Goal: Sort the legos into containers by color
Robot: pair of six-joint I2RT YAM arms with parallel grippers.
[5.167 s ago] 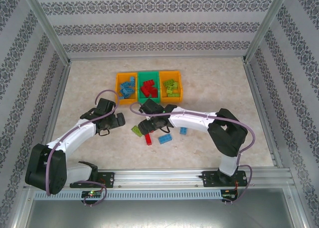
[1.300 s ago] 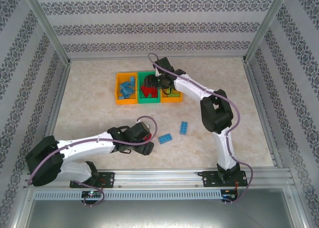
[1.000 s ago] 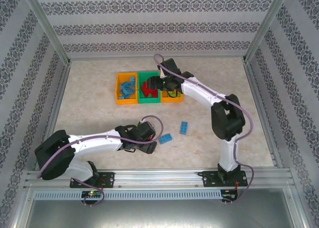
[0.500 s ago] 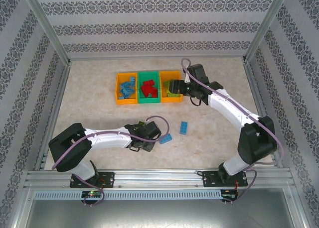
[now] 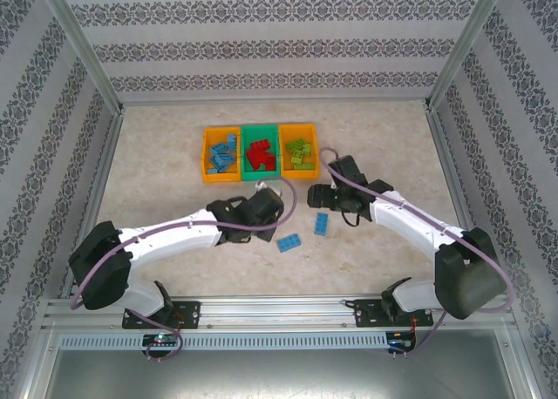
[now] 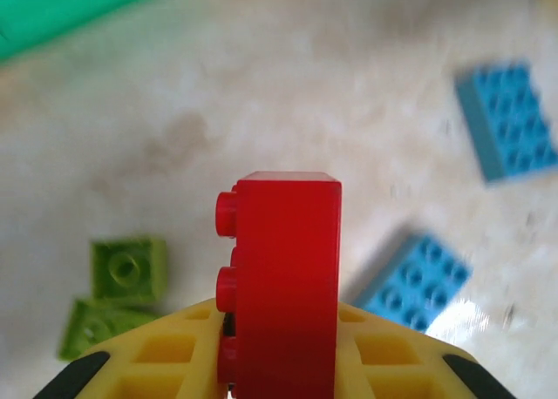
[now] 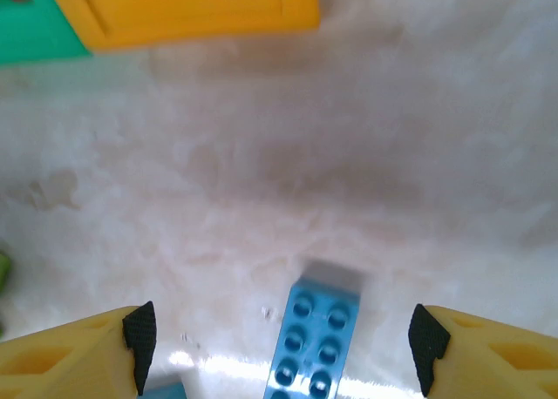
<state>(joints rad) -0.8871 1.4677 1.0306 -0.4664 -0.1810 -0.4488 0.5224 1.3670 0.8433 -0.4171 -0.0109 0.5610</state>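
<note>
- Three containers sit upper centre in the top view. Below them the left hand and right hand hang over the worktop, near two blue legos.
- Left wrist view: yellow fingers are clamped tight on a red lego, centre bottom. Green legos lie lower left, blue ones at right.
- Right wrist view: the fingers stand wide apart, holding nothing. One blue lego lies between them at the bottom edge.

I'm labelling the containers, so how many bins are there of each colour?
Orange bins: 2
Green bin: 1
Total: 3
</note>
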